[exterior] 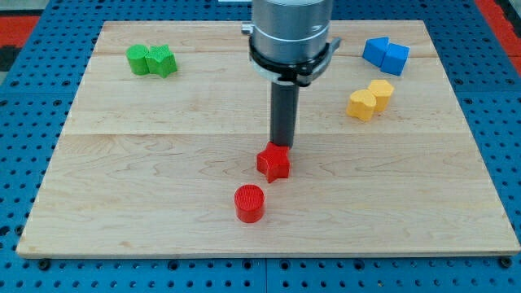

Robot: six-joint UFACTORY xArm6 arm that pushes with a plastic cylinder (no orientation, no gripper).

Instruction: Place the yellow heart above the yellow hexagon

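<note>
at the view's upper left, two green blocks (152,61) are sitting pressed together on the pale wooden board (163,195). near the middle, the dark rod is standing upright with my tip (282,146) just behind a red star-shaped block (274,163) — touching or nearly so, i cannot tell; there is no jaw to open or close. a red cylinder (250,203) is lying below it. at the right, the yellow heart (362,105) is leaning against the yellow hexagon (380,92) — two blue blocks (386,55) are resting above them.
</note>
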